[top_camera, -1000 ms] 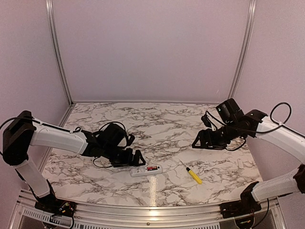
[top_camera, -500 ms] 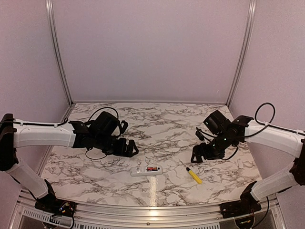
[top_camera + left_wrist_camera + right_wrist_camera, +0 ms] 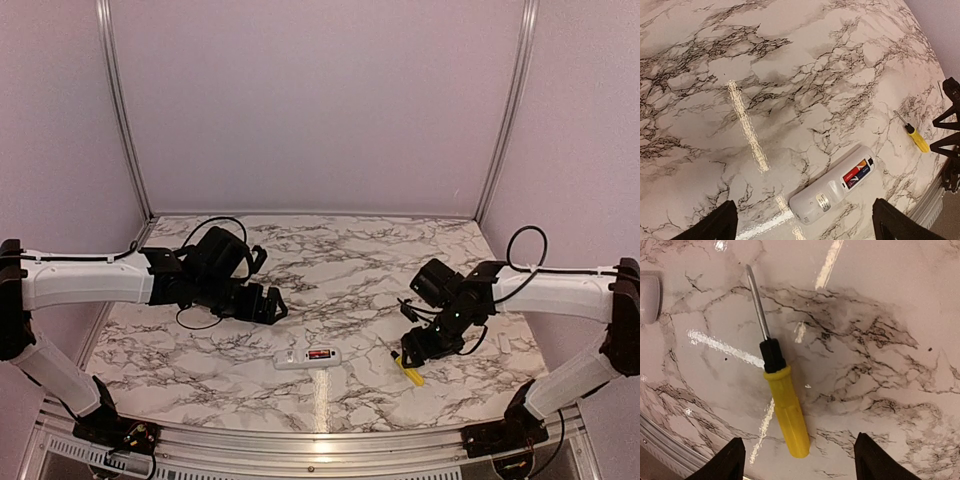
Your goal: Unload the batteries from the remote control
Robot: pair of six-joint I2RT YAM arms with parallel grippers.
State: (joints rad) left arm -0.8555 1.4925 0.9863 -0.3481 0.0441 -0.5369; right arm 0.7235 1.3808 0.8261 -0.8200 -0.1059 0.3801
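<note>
Left jaws hang wide open and empty over the desk (image 3: pixel 330 260). At their 5 o'clock lies the remote control (image 3: pixel 307 356), back up, recess exposed, with the batteries (image 3: pixel 858 173) still seated inside. At the remote's 3 o'clock is a yellow screwdriver (image 3: pixel 408 368), right jaws spread open over its handle, gripping nothing. So nothing's unloaded yet imo, prying the cells out is all still to do.

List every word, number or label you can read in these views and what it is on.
Nothing reads clearly.
On the batteries: pale print on red wrapping, too blurred to read.
On the remote control: small grey mark on its back, too small to read.
On the screwdriver: no lettering shows.
</note>
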